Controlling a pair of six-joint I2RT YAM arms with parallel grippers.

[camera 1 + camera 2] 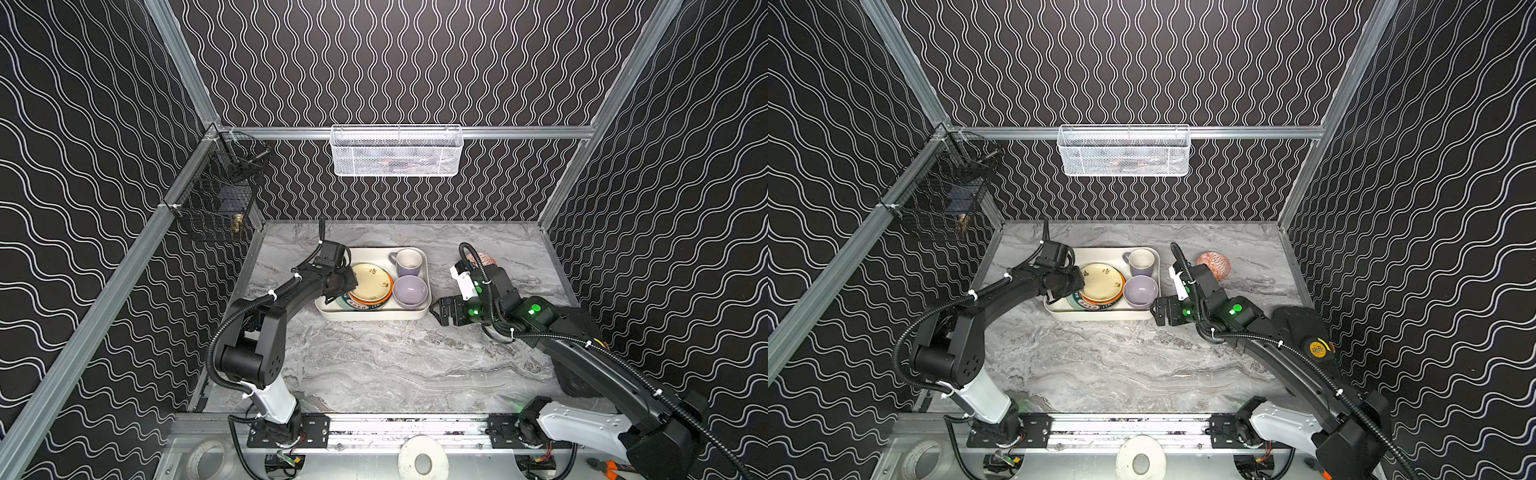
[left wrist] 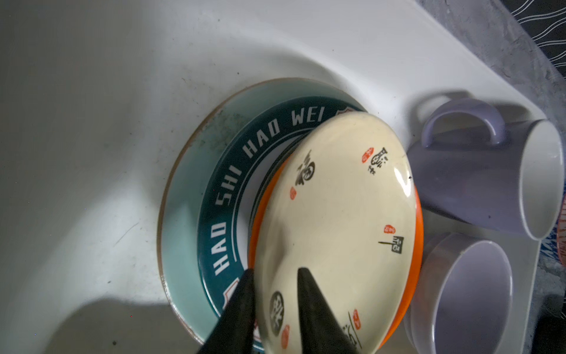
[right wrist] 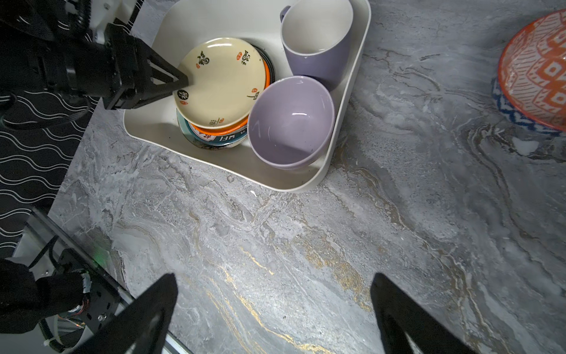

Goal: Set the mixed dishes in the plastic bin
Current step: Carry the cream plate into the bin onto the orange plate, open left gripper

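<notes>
My left pincer [image 2: 275, 271] stands a little apart, astride the rim of the cream plate [image 2: 333, 226], which tops the stack in the plastic bin [image 1: 374, 318]. Only my left wrist view shows that gap. My right pincer [image 3: 274, 279] is wide over the tabletop [image 3: 306, 245]. The patterned bowl [image 1: 1214, 265] sits out at the bin's three o'clock.

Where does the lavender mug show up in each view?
In a top view: lavender mug, upright in the plastic bin's far right corner.
In a top view: same corner.
Left wrist: beyond the cream plate, handle showing.
Right wrist: in the bin's corner.
Shared landmark: the lavender bowl beside it.
</notes>
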